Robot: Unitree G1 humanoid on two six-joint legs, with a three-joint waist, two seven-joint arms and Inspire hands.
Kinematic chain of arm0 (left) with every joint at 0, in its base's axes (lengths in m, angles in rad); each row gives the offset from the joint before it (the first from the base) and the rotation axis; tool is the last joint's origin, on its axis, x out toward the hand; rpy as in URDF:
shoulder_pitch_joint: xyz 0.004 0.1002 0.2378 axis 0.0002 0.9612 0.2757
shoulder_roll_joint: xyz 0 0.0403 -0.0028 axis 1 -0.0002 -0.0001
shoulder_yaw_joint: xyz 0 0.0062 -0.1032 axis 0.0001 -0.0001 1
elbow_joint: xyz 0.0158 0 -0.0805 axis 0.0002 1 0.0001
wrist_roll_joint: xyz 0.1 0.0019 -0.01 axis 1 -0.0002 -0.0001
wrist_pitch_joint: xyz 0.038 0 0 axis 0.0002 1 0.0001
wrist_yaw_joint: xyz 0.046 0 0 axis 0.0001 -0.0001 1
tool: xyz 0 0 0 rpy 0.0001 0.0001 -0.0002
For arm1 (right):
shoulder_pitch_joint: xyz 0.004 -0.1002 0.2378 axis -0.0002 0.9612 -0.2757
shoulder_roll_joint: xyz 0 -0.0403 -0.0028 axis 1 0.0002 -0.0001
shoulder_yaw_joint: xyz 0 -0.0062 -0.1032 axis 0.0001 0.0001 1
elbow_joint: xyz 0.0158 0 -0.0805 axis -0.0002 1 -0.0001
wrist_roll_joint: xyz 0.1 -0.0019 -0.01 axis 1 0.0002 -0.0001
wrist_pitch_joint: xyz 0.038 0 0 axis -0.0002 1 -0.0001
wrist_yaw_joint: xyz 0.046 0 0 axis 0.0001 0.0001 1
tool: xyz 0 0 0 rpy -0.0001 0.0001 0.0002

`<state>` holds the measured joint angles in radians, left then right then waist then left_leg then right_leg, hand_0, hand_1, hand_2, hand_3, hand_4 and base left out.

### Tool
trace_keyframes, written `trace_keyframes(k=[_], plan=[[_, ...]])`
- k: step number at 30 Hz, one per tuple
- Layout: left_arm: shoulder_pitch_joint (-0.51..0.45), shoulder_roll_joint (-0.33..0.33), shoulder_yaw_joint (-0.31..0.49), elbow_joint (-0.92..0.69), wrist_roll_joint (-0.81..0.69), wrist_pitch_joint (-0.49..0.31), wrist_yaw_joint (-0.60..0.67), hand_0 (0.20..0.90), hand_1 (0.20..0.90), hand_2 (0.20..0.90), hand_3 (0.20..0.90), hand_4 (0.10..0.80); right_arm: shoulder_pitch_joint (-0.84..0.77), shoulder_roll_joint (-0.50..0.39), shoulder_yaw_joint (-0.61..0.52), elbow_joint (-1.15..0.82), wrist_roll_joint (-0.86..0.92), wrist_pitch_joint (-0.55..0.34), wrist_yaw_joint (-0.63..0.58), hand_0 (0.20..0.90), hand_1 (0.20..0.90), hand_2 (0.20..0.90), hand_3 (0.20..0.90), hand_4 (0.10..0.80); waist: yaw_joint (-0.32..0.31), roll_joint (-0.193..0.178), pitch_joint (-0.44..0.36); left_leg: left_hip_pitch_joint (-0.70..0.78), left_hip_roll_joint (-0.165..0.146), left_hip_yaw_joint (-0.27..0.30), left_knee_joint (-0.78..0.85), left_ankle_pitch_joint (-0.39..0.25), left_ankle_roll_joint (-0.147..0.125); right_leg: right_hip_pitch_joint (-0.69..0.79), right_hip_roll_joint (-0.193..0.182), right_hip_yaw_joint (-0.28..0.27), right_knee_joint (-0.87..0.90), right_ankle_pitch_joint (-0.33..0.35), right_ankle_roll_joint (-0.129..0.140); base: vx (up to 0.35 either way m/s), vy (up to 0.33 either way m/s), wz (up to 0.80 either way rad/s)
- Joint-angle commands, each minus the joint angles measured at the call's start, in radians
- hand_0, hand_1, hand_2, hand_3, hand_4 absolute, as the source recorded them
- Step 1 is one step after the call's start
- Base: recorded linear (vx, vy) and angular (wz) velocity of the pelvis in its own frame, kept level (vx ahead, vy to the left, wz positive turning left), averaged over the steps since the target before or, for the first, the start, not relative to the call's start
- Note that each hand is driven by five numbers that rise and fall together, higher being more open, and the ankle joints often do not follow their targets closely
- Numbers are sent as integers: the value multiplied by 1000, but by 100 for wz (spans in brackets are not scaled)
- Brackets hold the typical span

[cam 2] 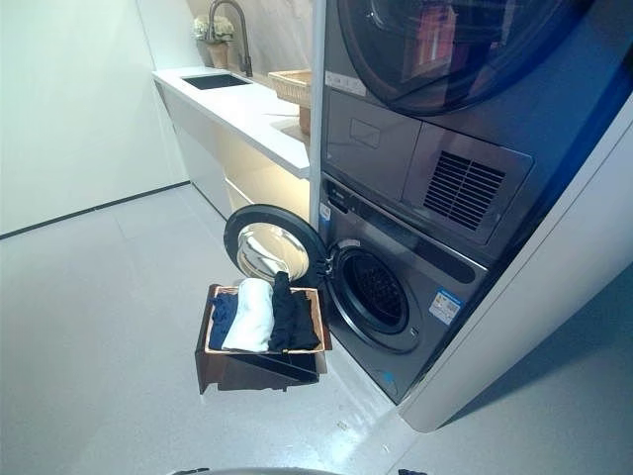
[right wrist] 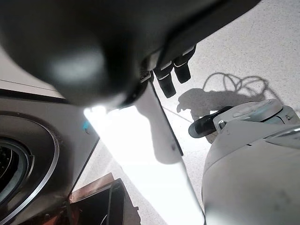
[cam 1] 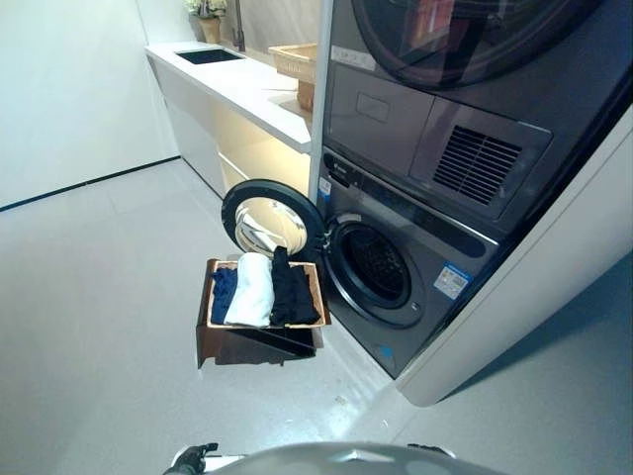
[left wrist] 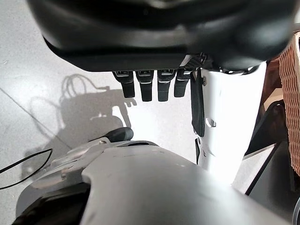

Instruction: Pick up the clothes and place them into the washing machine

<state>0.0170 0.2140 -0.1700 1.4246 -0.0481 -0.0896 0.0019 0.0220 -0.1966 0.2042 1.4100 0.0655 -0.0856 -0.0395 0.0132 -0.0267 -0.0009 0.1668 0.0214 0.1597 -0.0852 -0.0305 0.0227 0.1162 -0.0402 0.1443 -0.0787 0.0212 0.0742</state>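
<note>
A brown laundry basket [cam 1: 211,297] sits on a low dark brown stand in front of the washing machine [cam 1: 415,287]. In it lie a white cloth [cam 1: 251,289], a black cloth [cam 1: 291,292] and a blue cloth [cam 1: 224,287]. The machine's round door [cam 1: 269,220] is swung open beside the dark drum opening [cam 1: 380,265]. My left hand [left wrist: 146,86] hangs low at my side, well short of the basket, with straight fingers holding nothing. My right hand [right wrist: 171,75] also hangs beside me, open and empty, near the machine's front corner [right wrist: 28,154].
A dryer [cam 1: 465,59] is stacked on the washer. A white counter [cam 1: 237,84] with a sink [cam 1: 209,55], a tap and a wicker tray [cam 1: 297,61] runs along the wall behind. A white side panel [cam 1: 534,287] flanks the machines on the right.
</note>
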Motion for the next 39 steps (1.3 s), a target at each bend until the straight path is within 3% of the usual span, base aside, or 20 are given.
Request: trace_keyframes(k=[1,33,39], plan=[[-83,-42,0,46,9,-17,2,900,900,900,900,800,-61,-48,14,59,-34,6,14,900,900,900,900,800,9,28,20,33,-62,-4,-2,-52,-36,25,78,-60,14,10,-17,0,0,0],[-88,-34,2,45,2,-20,5,900,900,900,900,800,-66,-40,19,55,-16,0,21,900,900,900,900,800,12,27,36,29,-60,-3,-2,-44,-36,14,80,-61,26,12,-18,-1,-2,0],[-103,-17,2,46,5,-14,8,900,900,900,900,800,-86,-40,25,46,-14,3,21,900,900,900,900,800,6,28,56,-9,-43,7,-2,-24,-41,-42,96,-51,53,9,-24,-46,-81,-1]])
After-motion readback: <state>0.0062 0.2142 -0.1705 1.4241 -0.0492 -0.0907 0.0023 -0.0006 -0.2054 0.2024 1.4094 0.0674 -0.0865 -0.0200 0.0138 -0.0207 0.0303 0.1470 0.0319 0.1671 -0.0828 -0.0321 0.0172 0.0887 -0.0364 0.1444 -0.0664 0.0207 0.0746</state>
